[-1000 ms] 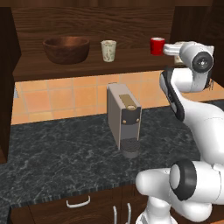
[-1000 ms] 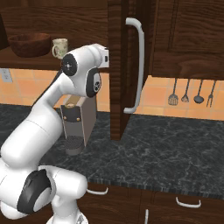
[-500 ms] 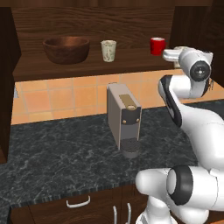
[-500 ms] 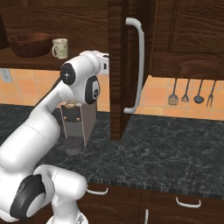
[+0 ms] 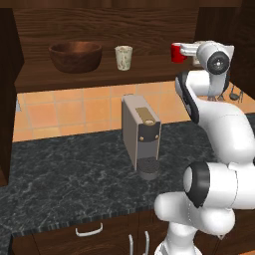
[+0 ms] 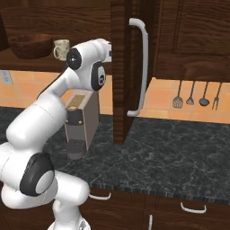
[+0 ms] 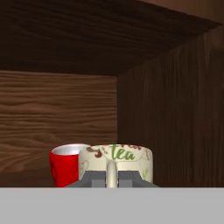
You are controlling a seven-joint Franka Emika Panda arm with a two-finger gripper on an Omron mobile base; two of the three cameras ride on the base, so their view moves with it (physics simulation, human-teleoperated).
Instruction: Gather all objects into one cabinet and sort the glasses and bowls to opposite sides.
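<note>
Moving up and forward into the cabinet, the pincer (image 7: 112, 183) sits clamped on a cream cup's (image 7: 116, 161) handle beside the red mug (image 7: 65, 164); light, rigid, breakable

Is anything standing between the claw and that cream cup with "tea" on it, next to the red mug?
Nothing visible does. In the hand view the cream cup has its handle right between the tips of the claw. The red mug stands beside it, partly behind, not in between.

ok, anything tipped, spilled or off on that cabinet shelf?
Nothing stands out. Wooden bowl, tumbler and red mug stand upright on the shelf; a cream "tea" cup sits upright beside the mug, handle between the fingers.
</note>
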